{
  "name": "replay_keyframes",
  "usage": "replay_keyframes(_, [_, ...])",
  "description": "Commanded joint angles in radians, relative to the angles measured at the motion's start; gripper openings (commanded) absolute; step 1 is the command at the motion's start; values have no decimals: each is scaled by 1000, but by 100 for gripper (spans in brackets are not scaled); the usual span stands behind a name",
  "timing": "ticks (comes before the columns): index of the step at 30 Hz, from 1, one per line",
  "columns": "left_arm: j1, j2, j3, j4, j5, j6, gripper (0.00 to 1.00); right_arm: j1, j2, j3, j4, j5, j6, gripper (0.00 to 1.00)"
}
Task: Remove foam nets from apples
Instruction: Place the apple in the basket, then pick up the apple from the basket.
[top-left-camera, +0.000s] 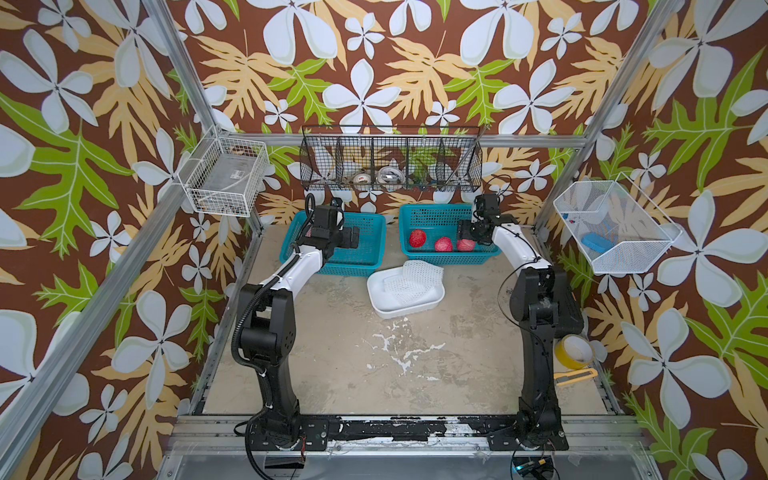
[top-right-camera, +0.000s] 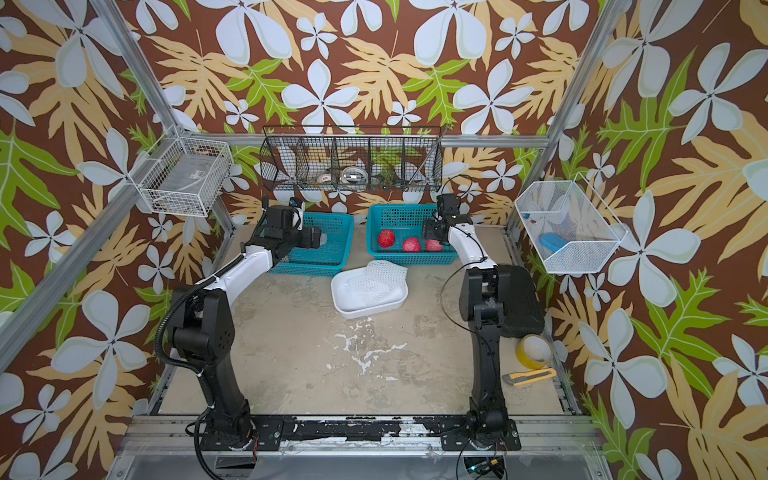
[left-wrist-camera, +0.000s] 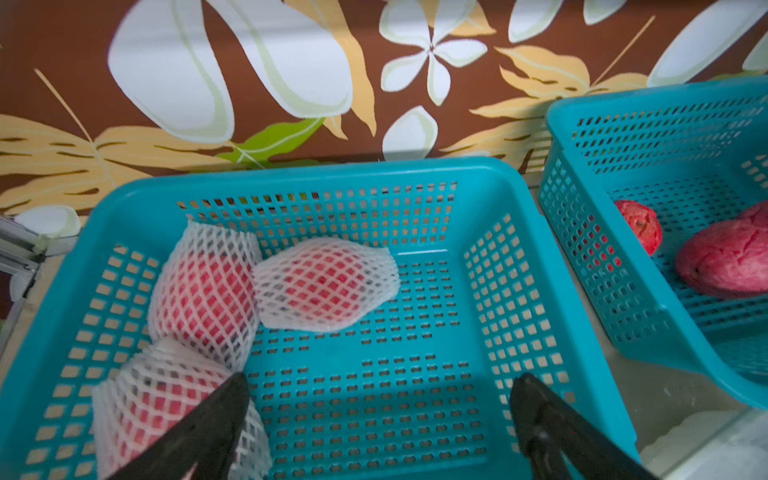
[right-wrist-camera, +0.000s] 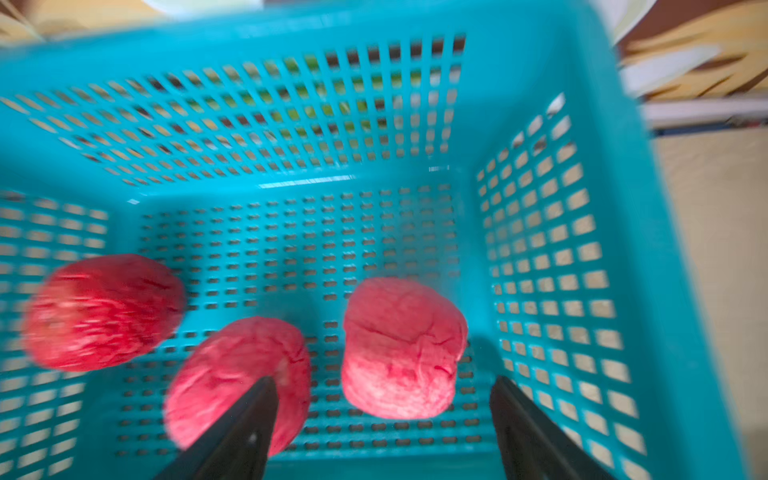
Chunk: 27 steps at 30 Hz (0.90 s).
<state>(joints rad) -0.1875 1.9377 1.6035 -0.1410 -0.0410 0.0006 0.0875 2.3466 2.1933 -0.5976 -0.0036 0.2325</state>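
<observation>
Three apples wrapped in white foam nets (left-wrist-camera: 326, 284) (left-wrist-camera: 203, 299) (left-wrist-camera: 162, 399) lie in the left teal basket (left-wrist-camera: 291, 174). My left gripper (left-wrist-camera: 380, 386) hangs open over that basket's floor, one finger beside the nearest netted apple. Three bare red apples (right-wrist-camera: 401, 345) (right-wrist-camera: 237, 374) (right-wrist-camera: 104, 311) lie in the right teal basket (top-left-camera: 436, 212). My right gripper (right-wrist-camera: 382, 386) is open above them, gripping nothing. The view there is blurred. Empty foam nets (top-left-camera: 411, 276) lie piled in a white tray (top-left-camera: 386, 309) in front of the baskets.
A black wire basket (top-left-camera: 390, 160) hangs on the back wall, with white wire baskets (top-left-camera: 224, 176) (top-left-camera: 611, 226) on the side walls. A yellow tape roll (top-left-camera: 573, 351) and a box cutter (top-left-camera: 575, 377) lie by the right arm's base.
</observation>
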Motion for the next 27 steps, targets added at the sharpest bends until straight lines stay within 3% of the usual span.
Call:
replay_keyframes(1, [5,32,56,-103,6,14,100,2,-71,-19,4,-45,23,85])
replay_keyframes(6, [15,123,152,-188,-14,5,100,4,-216,-129,43,-72,41,84])
replay_keyframes(12, [15,256,313,-283,-54,105,100,13,-460,-434,270,-88,74,82])
replay_keyframes(18, [15,325,420,-321,-54,294,100,21,-618,-664,451,-72,74,81])
replay_keyframes(22, [14,369,484,-369,-13,476,100,21,-616,-674,458,-80,86,81])
replay_keyframes(27, [15,421,548,-417,-60,670,100,25,-606,-671,474,-117,106,81])
